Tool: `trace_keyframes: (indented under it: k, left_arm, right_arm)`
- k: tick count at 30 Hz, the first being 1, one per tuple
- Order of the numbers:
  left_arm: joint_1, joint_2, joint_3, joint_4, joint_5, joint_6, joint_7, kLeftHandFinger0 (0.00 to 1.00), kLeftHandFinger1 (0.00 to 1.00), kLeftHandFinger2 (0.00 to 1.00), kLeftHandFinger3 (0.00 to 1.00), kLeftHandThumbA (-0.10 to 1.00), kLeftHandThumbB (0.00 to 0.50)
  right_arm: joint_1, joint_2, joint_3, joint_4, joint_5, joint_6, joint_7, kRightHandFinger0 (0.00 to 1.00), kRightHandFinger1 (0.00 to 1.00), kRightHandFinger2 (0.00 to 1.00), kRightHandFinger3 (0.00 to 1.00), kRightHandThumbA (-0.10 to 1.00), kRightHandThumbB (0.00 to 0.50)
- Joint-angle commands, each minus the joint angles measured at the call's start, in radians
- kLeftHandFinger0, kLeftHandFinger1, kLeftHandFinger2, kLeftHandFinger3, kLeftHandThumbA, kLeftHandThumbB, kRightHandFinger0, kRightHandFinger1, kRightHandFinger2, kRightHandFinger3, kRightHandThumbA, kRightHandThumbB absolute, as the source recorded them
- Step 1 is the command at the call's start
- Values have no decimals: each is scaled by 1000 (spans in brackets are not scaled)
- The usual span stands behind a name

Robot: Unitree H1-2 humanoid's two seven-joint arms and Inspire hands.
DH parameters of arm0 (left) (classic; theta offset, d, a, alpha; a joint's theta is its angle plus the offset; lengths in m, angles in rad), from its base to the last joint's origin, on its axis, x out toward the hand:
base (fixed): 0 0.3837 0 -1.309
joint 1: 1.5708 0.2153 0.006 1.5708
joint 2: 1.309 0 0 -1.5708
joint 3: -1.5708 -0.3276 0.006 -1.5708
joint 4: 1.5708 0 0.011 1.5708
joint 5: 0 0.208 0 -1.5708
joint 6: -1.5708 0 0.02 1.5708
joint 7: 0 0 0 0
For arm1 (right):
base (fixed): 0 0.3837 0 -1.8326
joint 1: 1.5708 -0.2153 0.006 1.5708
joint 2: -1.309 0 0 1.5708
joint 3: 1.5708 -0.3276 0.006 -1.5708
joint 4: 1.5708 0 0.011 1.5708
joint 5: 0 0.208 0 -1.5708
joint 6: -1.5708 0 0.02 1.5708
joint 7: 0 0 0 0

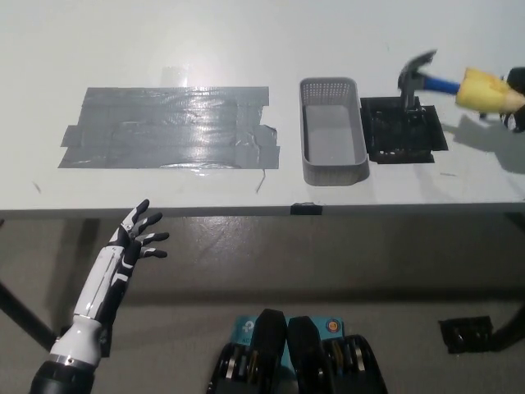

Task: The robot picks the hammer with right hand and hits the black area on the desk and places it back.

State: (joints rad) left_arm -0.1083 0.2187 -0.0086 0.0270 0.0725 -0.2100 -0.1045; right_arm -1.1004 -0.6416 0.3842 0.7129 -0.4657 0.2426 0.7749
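Note:
A hammer [447, 82] with a dark metal head, blue neck and yellow grip hangs over the desk's right side. Its head [412, 75] stands just above the top edge of the black area [403, 130], a square black patch on the white desk [246, 41]. My black right hand [517, 94] shows only at the picture's right edge, shut on the yellow grip. My white left hand [135, 239] rests below the desk's front edge at lower left, open with fingers spread.
A grey mesh basket [332, 131] stands just left of the black area. A wide patch of grey tape [168, 127] covers the desk's left half. A dark object [467, 334] lies on the floor at lower right.

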Motion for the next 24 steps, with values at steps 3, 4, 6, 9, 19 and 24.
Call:
trace_keyframes:
  k: [3, 4, 6, 9, 19, 24]
  left_arm:
    - [-17, 16, -1, -18, 5, -39, -7, 663, 779, 893, 1000, 1000, 11]
    - [-16, 15, -1, -20, 6, -36, -6, 668, 777, 890, 1000, 1000, 17]
    - [-15, 16, -2, -22, 9, -31, -7, 671, 776, 889, 1000, 1000, 19]
    - [-10, 19, 1, -27, 3, -30, -8, 674, 775, 888, 1000, 1000, 18]
    - [29, 16, -1, -35, 7, -46, -4, 686, 763, 868, 1000, 1000, 10]
    - [36, 14, 1, -35, 4, -44, -3, 684, 751, 851, 1000, 1000, 12]
  right_arm:
    - [-110, -33, -135, -87, 75, 16, -49, 217, 662, 961, 1000, -100, 96]
    - [-109, -31, -142, -80, 74, 11, -52, 209, 663, 967, 1000, -100, 85]
    - [-109, -20, -164, -51, 84, 9, -56, 165, 616, 944, 1000, -100, 97]
    - [-109, -3, -181, -27, 86, 20, -70, 153, 607, 965, 1000, -100, 100]
    - [-75, 107, -269, 222, 136, -44, -217, 184, 628, 975, 1000, -100, 114]
    - [-57, 164, -303, 399, 140, -139, -357, 169, 637, 959, 1000, -100, 144]
